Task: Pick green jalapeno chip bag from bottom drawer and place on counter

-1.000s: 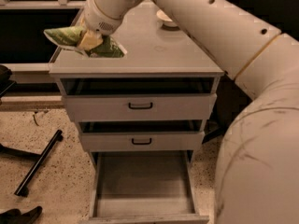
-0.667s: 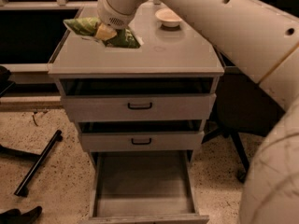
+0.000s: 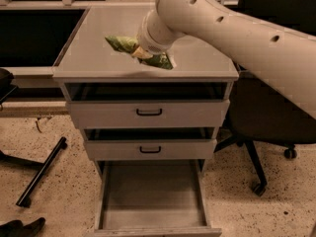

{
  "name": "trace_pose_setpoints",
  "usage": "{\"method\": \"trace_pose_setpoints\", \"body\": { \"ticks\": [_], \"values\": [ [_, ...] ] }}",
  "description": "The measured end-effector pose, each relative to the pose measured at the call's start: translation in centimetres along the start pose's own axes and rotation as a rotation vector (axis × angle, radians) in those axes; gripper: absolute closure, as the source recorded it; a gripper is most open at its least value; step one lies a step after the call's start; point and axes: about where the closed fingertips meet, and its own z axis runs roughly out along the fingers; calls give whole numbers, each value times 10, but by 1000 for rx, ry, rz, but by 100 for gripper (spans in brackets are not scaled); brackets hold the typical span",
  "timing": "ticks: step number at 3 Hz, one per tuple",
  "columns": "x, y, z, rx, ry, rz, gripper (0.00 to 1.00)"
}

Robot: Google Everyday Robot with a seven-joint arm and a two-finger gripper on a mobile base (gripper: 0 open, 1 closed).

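The green jalapeno chip bag [image 3: 159, 60] is a wrinkly green foil bag held just over the counter [image 3: 89, 51], near the middle of its front half. My gripper [image 3: 140, 54] reaches in from the upper right on the big white arm and is shut on the bag's middle. The bag's ends stick out to the left and right of the wrist. I cannot tell if the bag touches the counter top. The bottom drawer [image 3: 153, 227] is pulled out below, with nothing showing inside.
Two grey drawer fronts with black handles [image 3: 149, 112] [image 3: 150, 150] sit slightly ajar under the counter. An office chair [image 3: 261, 127] stands at the right. A black bar [image 3: 42, 172] lies on the speckled floor at the left. The arm covers the counter's back right.
The gripper has carried the bag from the counter's left front corner toward its middle and lower toward the top. The arm now hides the white bowl.
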Motion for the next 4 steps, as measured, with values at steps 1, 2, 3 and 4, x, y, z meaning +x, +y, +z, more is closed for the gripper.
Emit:
{"method": "trace_pose_setpoints", "body": {
  "ticks": [1, 2, 3, 4],
  "values": [
    [0, 0, 0, 0, 0, 0, 100],
    [0, -16, 12, 33, -8, -19, 100],
    [4, -49, 39, 92, 19, -48, 100],
    [14, -60, 70, 83, 20, -54, 100]
  ]
}}
